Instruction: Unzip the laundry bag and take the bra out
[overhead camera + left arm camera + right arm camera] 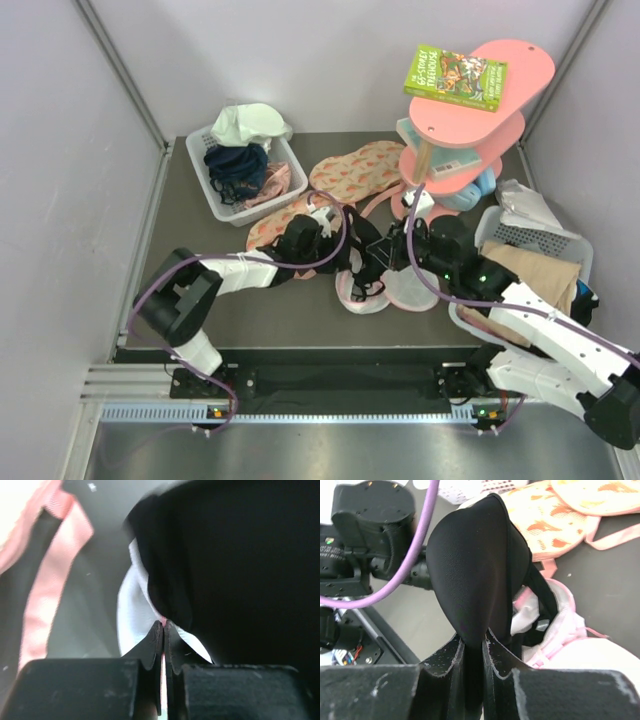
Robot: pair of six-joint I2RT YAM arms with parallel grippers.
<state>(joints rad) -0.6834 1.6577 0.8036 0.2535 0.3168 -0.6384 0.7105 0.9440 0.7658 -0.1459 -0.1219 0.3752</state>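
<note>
R gripper [473, 640] clenched on bra [470, 565] cup, held above laundry bag [560, 625]; L gripper [164, 630] pinched on bag's pink rim, prob. anchoring it vs. pull.

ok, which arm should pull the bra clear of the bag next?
Right: the right gripper is shut on the bra, partly out of the laundry bag; the left gripper looks pinched on its trim, anchoring it.

The top external camera looks down from high behind the left claw [164, 626] and right claw [474, 636], each wrist camera looks very closely along its own claw, and all three share the black bra [470, 570] just beyond the fingertips.
</note>
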